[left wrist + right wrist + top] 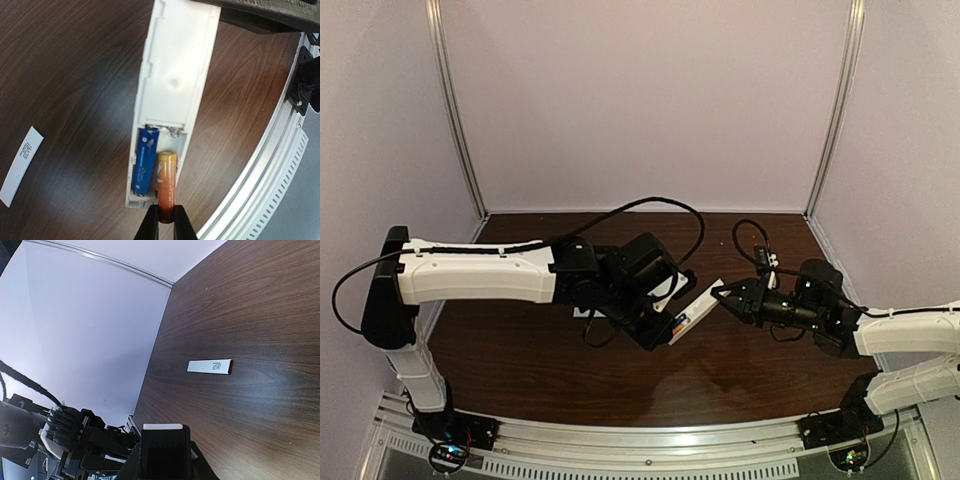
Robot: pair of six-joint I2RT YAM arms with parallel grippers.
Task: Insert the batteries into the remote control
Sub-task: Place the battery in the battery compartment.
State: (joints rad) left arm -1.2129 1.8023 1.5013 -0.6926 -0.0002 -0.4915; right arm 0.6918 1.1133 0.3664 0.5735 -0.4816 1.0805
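near the cover strip (pixel 21 166), right pincer (pixel 665 312) clamps remote (pixel 177 75), left pincer (pixel 165 221) clamps orange battery (pixel 166 177).

remote control (pixel 177 65) — top end cut off

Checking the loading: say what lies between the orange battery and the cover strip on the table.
Left wrist view: the blue battery, lying beside the orange battery in the remote control, then bare table up to the cover strip.
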